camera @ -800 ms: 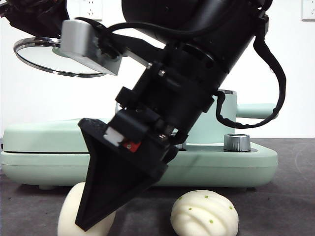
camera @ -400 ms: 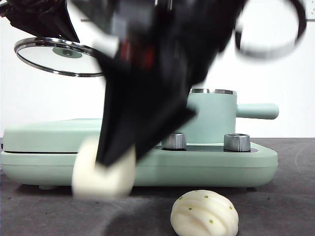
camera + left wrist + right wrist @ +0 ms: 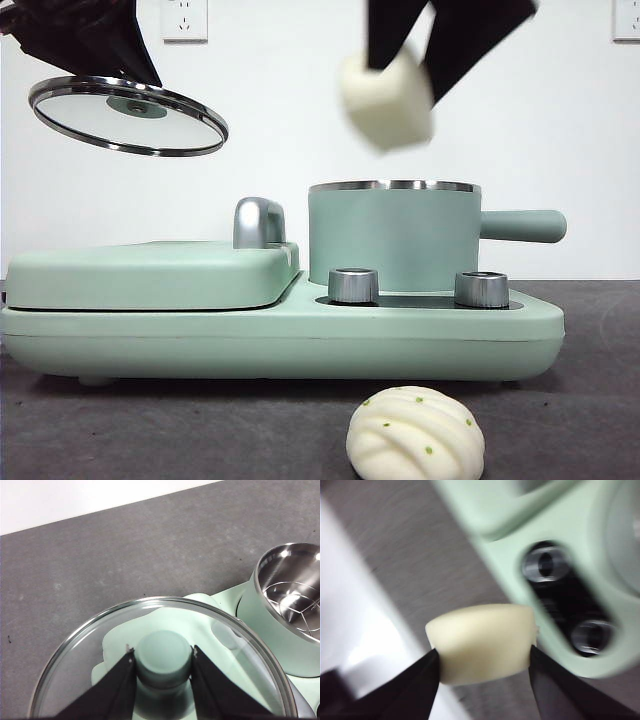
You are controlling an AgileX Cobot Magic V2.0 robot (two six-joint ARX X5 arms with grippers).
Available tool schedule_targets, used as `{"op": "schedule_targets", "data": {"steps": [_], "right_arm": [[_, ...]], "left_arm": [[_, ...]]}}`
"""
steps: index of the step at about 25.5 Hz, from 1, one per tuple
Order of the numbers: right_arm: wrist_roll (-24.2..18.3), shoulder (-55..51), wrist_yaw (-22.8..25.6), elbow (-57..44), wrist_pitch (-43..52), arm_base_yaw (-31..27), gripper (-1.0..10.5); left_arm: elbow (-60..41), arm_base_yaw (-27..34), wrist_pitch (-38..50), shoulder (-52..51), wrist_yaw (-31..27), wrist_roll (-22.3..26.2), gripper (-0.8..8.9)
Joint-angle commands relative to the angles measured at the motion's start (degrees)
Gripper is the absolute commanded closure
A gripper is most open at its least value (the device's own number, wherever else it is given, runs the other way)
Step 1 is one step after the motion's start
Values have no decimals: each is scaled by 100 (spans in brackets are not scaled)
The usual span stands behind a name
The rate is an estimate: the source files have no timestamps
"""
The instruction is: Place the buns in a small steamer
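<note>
My right gripper (image 3: 405,60) is shut on the smooth cylinder-like bun (image 3: 387,98) and holds it in the air in front of the open small steamer (image 3: 393,236), higher than its rim; the bun is in the lower middle of the right wrist view (image 3: 482,643). The pleated bun with green flecks (image 3: 416,434) lies on the table at the front. My left gripper (image 3: 162,660) is shut on the green knob of the glass lid (image 3: 128,116) and holds it high at the left, off the steamer. The left wrist view shows the steamer's bare steel inside (image 3: 295,597).
The steamer stands on a mint-green appliance base (image 3: 280,340) with two chrome dials (image 3: 353,285). A flat hinged griddle cover (image 3: 150,275) with a chrome handle (image 3: 259,222) takes up its left half. The steamer's side handle (image 3: 522,225) points right.
My right gripper has lifted the smooth bun from the table at the front left, up and to the right, to higher than the steamer's rim but still in front of it. The lid and pleated bun have not moved.
</note>
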Motion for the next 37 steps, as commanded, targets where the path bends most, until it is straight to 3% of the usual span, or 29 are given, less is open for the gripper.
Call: {"op": "schedule_targets", "data": {"steps": [1, 8, 14, 26, 31, 37], "right_arm": [[76, 170, 109, 487, 2, -321, 689], [-157, 850, 109, 1307, 417, -1167, 689], [-254, 1572, 87, 1565, 973, -1488, 689], [-411, 2623, 125, 1565, 1921, -1591, 689], [-730, 2911, 717, 1565, 1961, -1589, 687], [-741, 2894, 662, 1690, 1725, -1574, 559]], "left_arm": [[105, -9, 164, -15, 0, 42, 802], [105, -9, 164, -15, 0, 39, 802], [105, -9, 162, -15, 0, 37, 802], [105, -9, 328, -15, 0, 20, 802], [105, -9, 321, -15, 0, 20, 802], [105, -9, 315, -15, 0, 20, 802]]}}
